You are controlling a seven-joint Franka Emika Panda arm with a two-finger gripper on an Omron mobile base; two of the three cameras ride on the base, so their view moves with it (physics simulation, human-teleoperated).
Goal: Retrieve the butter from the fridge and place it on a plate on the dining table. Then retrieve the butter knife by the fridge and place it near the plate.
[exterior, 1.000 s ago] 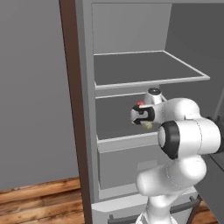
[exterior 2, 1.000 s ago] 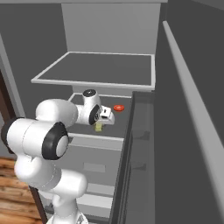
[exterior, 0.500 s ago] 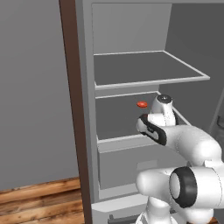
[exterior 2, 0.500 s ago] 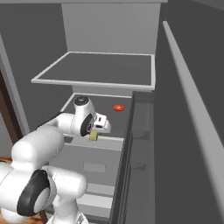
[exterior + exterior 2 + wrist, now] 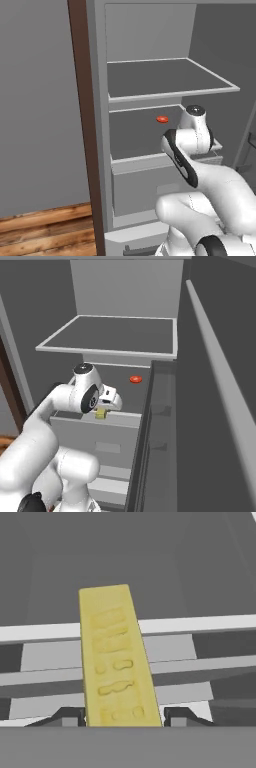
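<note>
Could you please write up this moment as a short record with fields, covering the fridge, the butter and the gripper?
fridge: tall light-grey fridge, door open, grey inner shelves showing
butter: small pale-yellow rectangular stick, between the gripper fingers, in front of the shelf edge
gripper: two-finger gripper closed on the butter, one finger on each side
other item: small red object lying on the middle shelf, apart from the gripper
task stage: butter gripped, not yet on a plate

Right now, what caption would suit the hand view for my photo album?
The gripper holds the pale-yellow butter between its fingertips, above the fridge shelves.
</note>
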